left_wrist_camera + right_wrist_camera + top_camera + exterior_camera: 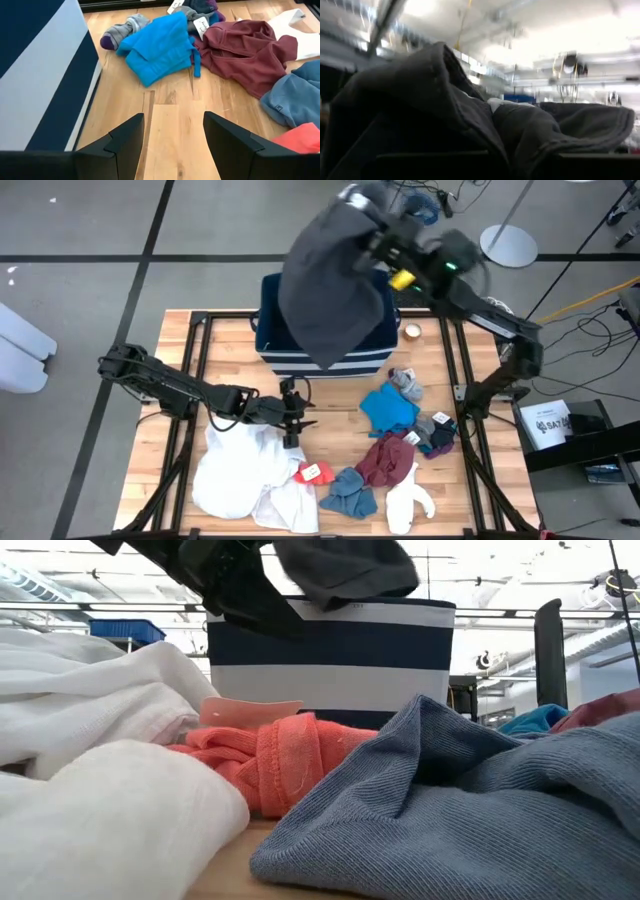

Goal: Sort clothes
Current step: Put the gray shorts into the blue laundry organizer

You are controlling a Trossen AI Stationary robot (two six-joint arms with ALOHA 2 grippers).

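My right gripper is high above the far side of the table, shut on a large dark grey garment that hangs over the navy striped bin. The garment also shows in the low view and covers the lower part of the right wrist view. My left gripper is open and empty, low over bare wood in front of the bin, next to the large white garment. Teal, maroon, blue-grey and coral-red pieces lie on the table. My right gripper holds the dark grey garment by a bunched part at its top. The cloth is heaped over the fingers and hides the place of contact. The garment is lifted clear and hangs slack below the gripper, its lower end over the bin.
The bin stands at the far middle of the table. Grey socks and a white sock lie on the right half, beside the small pieces. A small round white object sits beside the bin. Bare wood lies ahead of my left gripper.
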